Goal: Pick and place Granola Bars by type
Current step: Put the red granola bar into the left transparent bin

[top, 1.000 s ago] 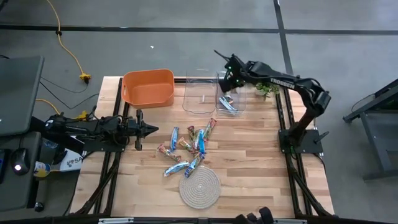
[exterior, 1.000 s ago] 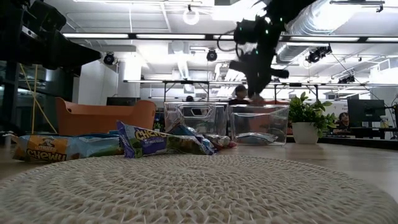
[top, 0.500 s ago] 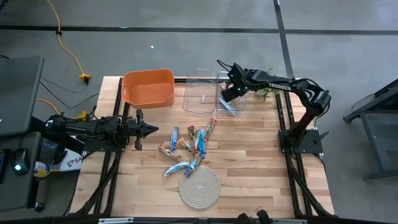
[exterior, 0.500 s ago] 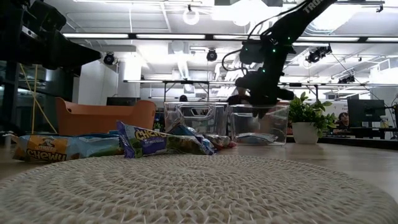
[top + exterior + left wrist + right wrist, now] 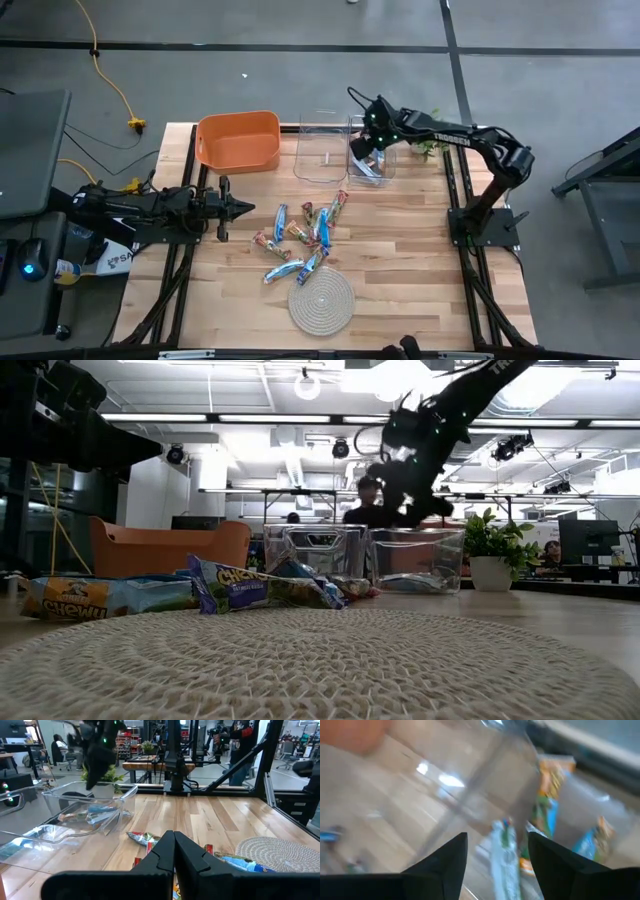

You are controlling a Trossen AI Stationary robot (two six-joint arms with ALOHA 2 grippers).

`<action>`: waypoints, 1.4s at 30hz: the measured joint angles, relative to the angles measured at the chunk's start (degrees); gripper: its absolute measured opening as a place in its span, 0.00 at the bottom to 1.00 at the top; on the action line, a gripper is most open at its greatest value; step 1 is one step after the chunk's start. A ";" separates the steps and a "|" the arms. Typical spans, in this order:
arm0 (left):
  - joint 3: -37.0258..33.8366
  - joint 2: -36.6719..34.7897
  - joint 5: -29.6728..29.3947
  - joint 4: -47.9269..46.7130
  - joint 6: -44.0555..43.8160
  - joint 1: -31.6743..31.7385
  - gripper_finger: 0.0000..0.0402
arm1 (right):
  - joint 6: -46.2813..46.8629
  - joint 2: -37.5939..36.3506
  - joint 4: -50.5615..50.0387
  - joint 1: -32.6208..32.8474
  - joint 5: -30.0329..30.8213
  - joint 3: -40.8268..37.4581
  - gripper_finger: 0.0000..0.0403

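Note:
Several granola bars (image 5: 305,235) lie loose on the wooden table's middle, blue-silver and red-orange ones mixed; they also show in the low view (image 5: 260,588). A few blue-silver bars (image 5: 502,850) lie on the bottom of the right clear bin (image 5: 372,160). My right gripper (image 5: 366,148) hangs open over that bin, slanting down; its fingers (image 5: 440,865) stand apart above the bars and touch none of them. My left gripper (image 5: 248,208) waits shut at the table's left side, level, holding nothing.
An orange bin (image 5: 240,140) stands at the far left and a second clear bin (image 5: 321,152) between it and the right one. A round coiled rope mat (image 5: 321,300) lies near the front edge. A potted plant (image 5: 428,145) sits at the far right.
My right gripper has stayed over the right clear bin, sunk a little and tipped and turned at the wrist. The bars on the table have not moved.

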 joint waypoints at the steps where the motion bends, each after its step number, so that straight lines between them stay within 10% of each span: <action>1: 0.00 0.00 0.00 0.01 -0.01 0.01 0.00 | -0.12 -0.13 0.39 0.40 -0.25 0.94 0.48; 26: 0.00 0.00 0.00 0.01 0.00 0.02 0.00 | 9.16 -0.65 -3.86 22.80 -3.27 21.68 0.47; 42: 0.00 0.00 0.00 -0.01 0.00 0.00 0.00 | 39.22 0.99 -15.48 36.38 21.34 15.88 0.47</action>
